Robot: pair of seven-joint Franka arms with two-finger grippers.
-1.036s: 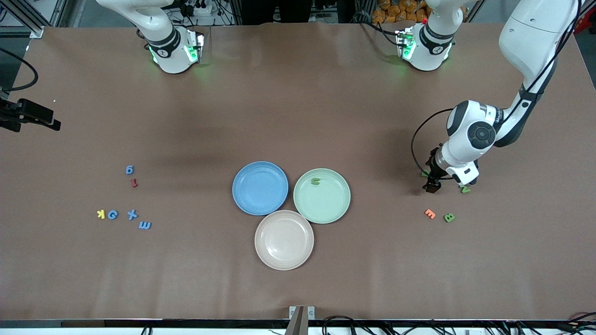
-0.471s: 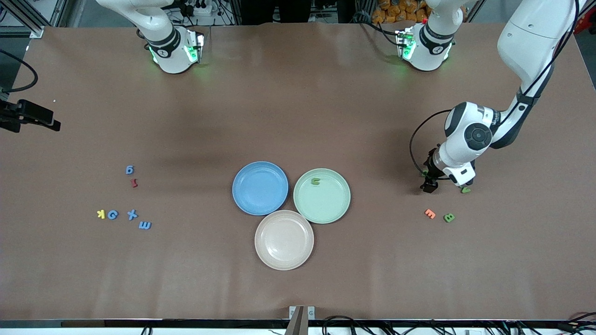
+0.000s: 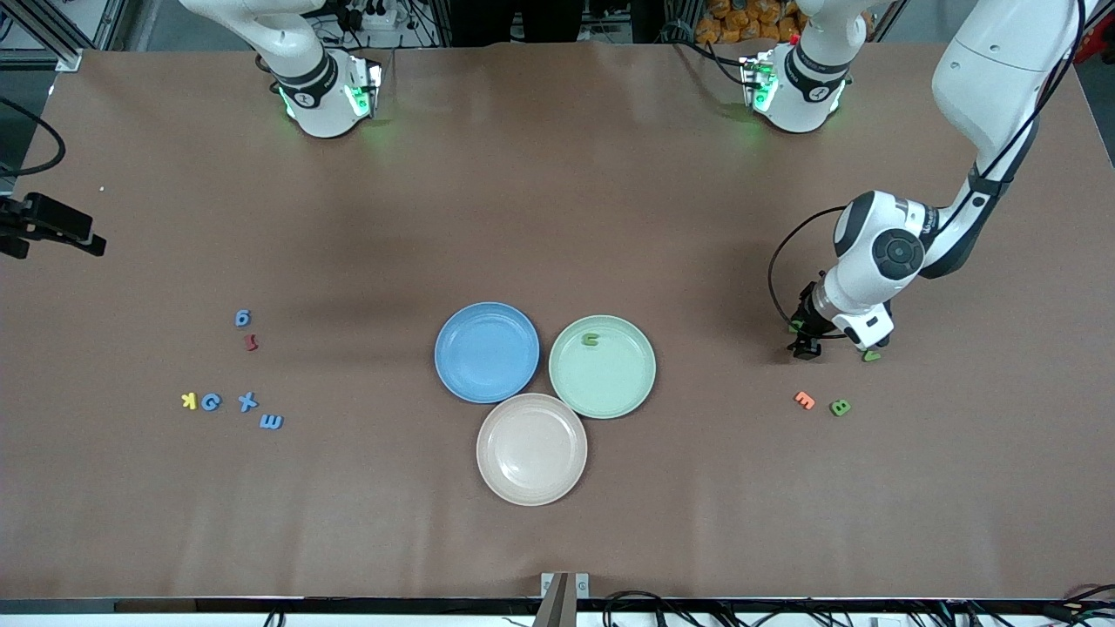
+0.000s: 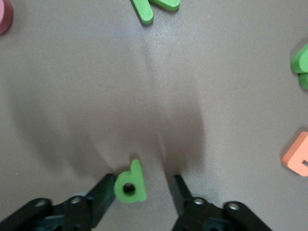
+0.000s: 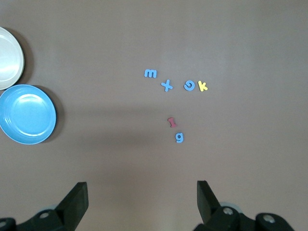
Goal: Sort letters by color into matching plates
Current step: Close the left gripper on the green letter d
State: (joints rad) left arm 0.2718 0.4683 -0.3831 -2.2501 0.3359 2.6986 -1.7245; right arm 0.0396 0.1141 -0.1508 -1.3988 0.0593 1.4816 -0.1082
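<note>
Since the earlier frame the right gripper [image 5: 139, 199], jaws spread and empty, waiting high above the blue letters [image 3: 247, 401] "g", "x", "m", has shifted slightly. Blue plate [image 3: 486, 352] is bare; green plate [image 3: 602, 367] holds one green letter. Left gripper [image 4: 139, 192] has narrowed around the green "d" [image 4: 130, 183]; grasp not confirmed.

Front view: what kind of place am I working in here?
Likely a robotics lab bench: two arm bases bolted along a brown-covered table, aluminium framing and loose cables at the edges, and sorting props set out: three plates and scattered foam letters.
</note>
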